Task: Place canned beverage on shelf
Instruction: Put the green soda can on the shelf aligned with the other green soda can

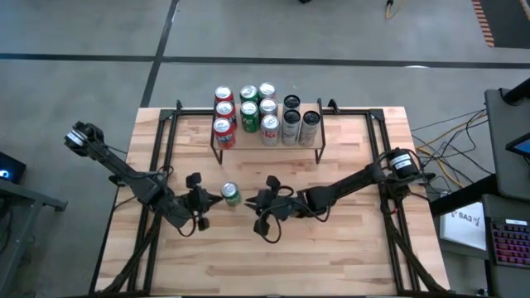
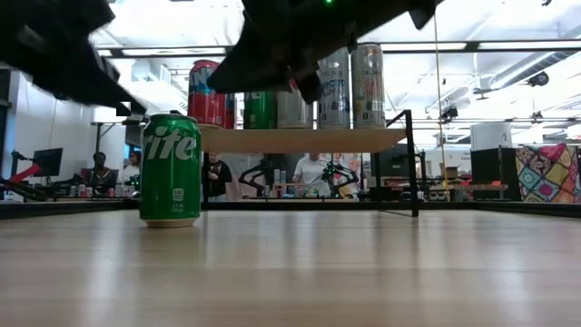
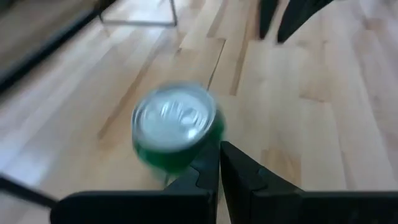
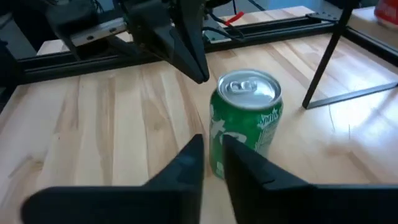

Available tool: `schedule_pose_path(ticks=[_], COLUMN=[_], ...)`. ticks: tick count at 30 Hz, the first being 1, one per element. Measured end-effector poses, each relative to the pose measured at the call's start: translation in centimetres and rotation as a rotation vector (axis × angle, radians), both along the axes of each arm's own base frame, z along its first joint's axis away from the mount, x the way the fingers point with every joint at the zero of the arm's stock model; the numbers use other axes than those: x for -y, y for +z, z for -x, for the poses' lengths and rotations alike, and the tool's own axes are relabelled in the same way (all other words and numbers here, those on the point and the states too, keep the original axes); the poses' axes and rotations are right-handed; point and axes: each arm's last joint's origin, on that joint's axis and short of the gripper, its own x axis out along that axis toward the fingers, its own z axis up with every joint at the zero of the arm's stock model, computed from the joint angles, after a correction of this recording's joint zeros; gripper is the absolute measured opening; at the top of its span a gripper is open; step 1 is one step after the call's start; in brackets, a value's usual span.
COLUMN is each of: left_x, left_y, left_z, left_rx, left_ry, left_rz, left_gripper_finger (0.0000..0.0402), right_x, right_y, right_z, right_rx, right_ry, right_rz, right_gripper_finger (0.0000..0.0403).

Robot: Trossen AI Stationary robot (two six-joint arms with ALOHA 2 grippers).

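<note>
Green can (image 2: 170, 170) upright — shelf (image 2: 304, 139) behind.

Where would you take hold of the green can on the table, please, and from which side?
Grip the green can around its cylindrical wall at mid-height, fingers on opposite sides. It stands upright and alone on the table, so a level approach probably suits. The right gripper is beside it and looks across at it, so coming from that side seems simplest. The left gripper, shut, flanks its other side.
</note>
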Motion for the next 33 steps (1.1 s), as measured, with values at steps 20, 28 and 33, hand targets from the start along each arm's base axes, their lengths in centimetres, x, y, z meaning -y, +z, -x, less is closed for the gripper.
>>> schedule_pose_path(ticks=[20,28,33], left_x=[-1.8,-4.0,-4.7], left_y=[10.3,12.0,12.0], left_z=[2.0,5.2,6.1], left_rx=[0.169,0.321,0.339], left_ry=[-0.168,-0.196,-0.208], left_rz=[-0.537,-0.518,-0.555], left_gripper_finger=[0.0,0.0,0.0], right_x=[-0.3,0.7,2.1], right_y=[5.5,5.5,5.0], right_z=[-2.6,-4.3,-6.2], right_rx=[-0.117,-0.131,-0.151], right_ry=[-0.039,-0.009,-0.014], right_rz=[-0.055,0.058,0.113], right_gripper_finger=[0.0321,0.0309,0.0306])
